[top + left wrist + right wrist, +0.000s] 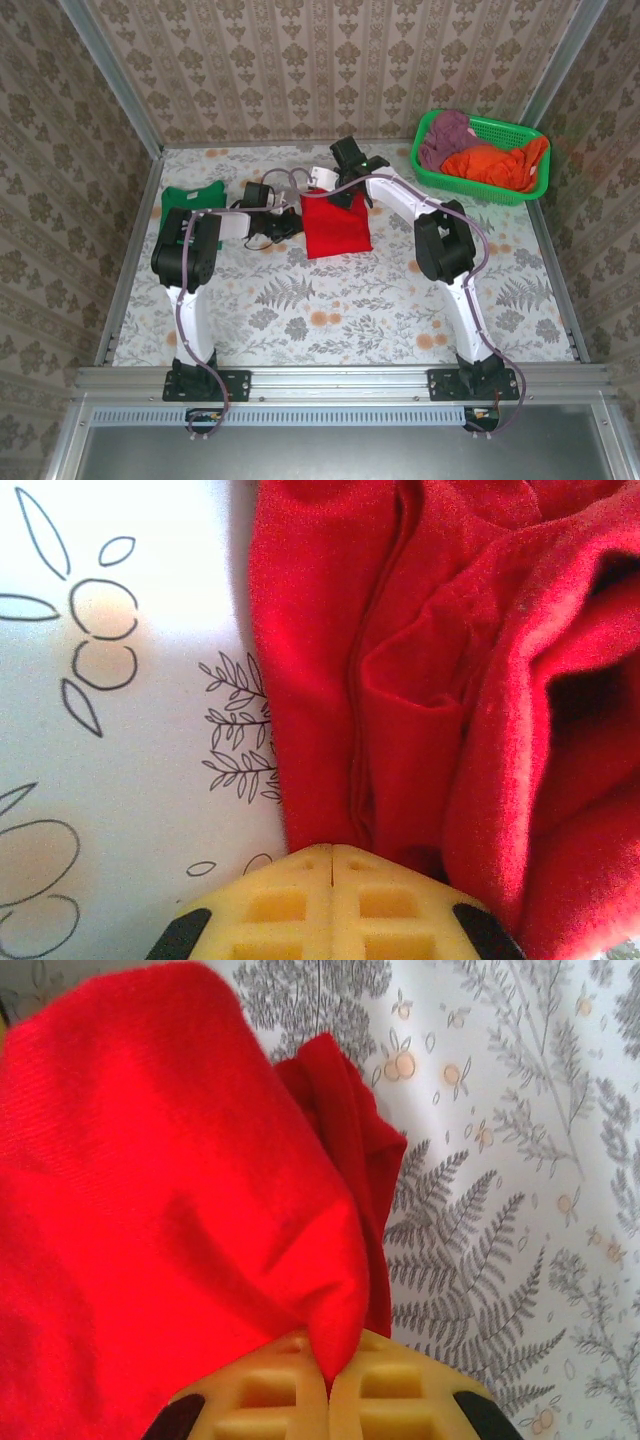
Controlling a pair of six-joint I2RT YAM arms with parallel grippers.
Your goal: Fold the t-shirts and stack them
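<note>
One red t-shirt (335,228), one green t-shirt (193,196), one basket (470,186).

The red t-shirt (337,228) is bright, plain and printless, folded into a roughly rectangular packet that sits a little past the middle of the table (350,310), towards its far edge. Close up, its cloth is soft and rumpled, with a seam line running along one layer and several loose folds bunched over one another. One corner of it is pinched in the right gripper (328,1360), and its edge runs into the closed left gripper (332,865). The green t-shirt (194,196) is emerald, plain and already folded into a small flat packet, lying well apart from the red one, near the far left corner of the table.
</note>
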